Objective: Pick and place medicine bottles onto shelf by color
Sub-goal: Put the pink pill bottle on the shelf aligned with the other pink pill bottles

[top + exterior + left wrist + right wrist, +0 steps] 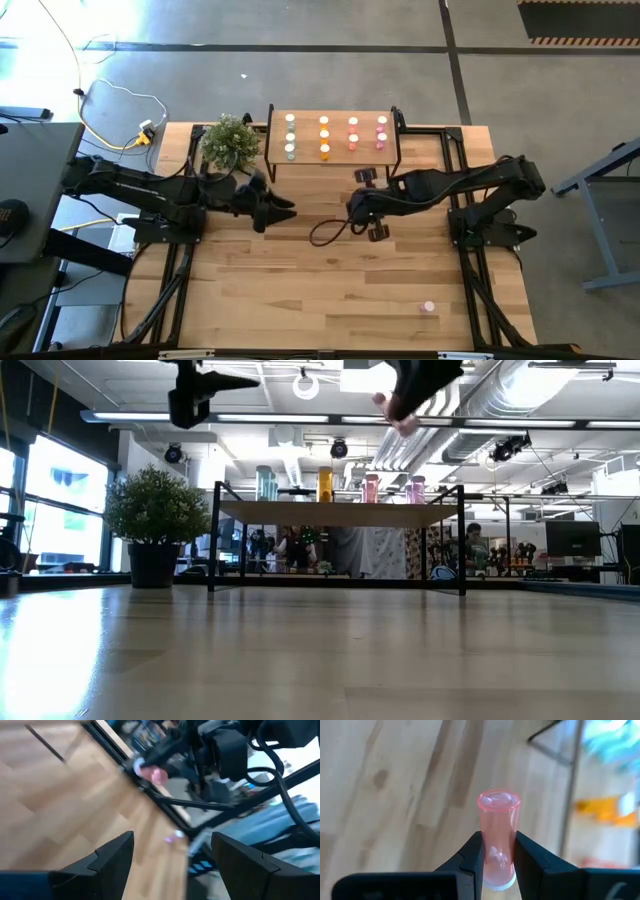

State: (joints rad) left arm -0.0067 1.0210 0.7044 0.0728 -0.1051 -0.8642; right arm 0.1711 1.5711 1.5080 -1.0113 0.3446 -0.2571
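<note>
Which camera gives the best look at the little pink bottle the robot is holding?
The right wrist view: the pink bottle fills the picture, pinched between the right gripper jaws with its base toward the camera. The left wrist view shows it as a blurred pink spot, the low view as a speck near the top. The high view hides it.

Translucent glossy pink plastic bottle (498, 837); smooth, pale wood-plank table (330, 280).

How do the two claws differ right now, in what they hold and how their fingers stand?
The right claw is shut on a pink bottle, base toward the wrist; the left claw is open and holds nothing. The right claw sits nearer the shelf, just in front of it; the left claw sits farther left, near the plant. Both hang above the table.
</note>
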